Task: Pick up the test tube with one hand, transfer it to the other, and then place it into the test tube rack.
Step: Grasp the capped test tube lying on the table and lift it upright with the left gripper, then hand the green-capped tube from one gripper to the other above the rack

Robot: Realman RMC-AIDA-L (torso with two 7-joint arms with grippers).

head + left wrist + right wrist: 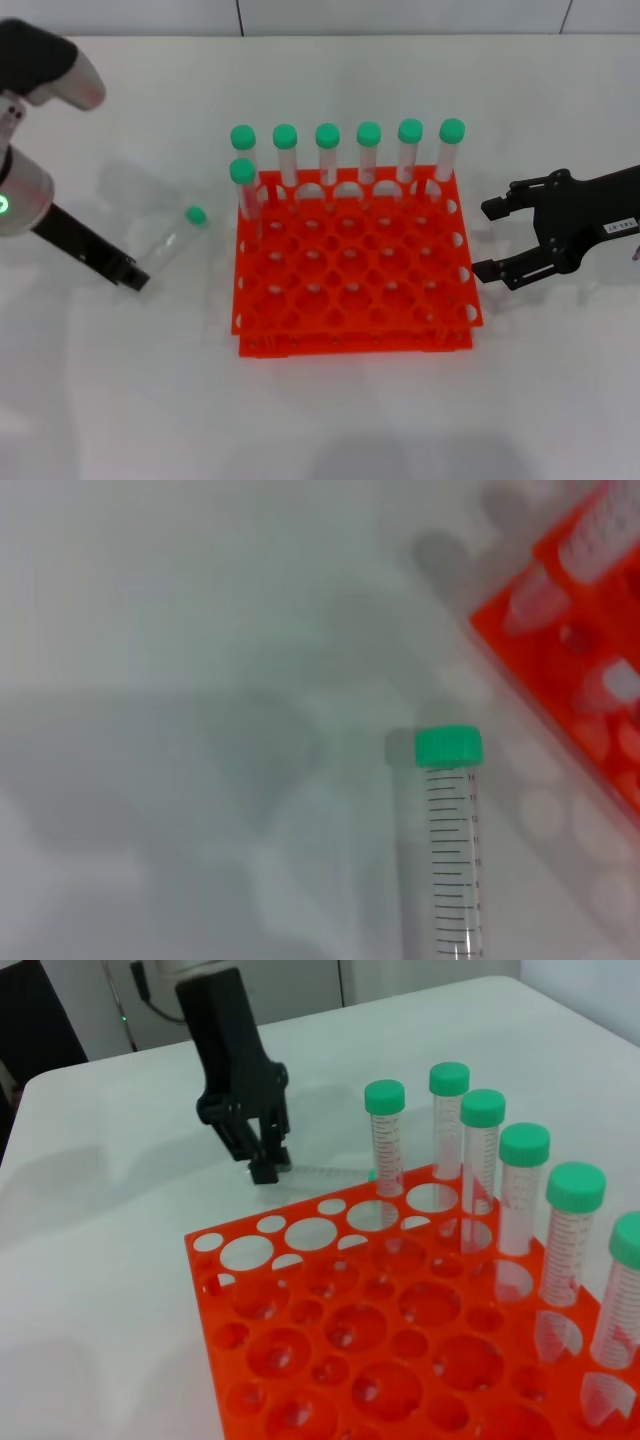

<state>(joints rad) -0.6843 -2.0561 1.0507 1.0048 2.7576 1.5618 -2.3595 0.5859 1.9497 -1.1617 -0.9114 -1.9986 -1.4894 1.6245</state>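
A clear test tube [172, 240] with a green cap lies on the white table, left of the orange-red rack [350, 340], with its cap toward the rack. My left gripper [135, 277] has its tip at the tube's bottom end. The right wrist view shows that gripper [265, 1165] over the end of the lying tube [330, 1172]. The left wrist view shows the tube [448, 860] and a corner of the rack [570, 690]. My right gripper [487, 240], with a white label, is open and empty beside the rack's right side.
Several green-capped tubes [369, 150] stand upright in the rack's back row, and one more [243, 185] stands in the second row at the left. They also show in the right wrist view [524, 1195]. The other holes of the rack [215, 1290] hold nothing.
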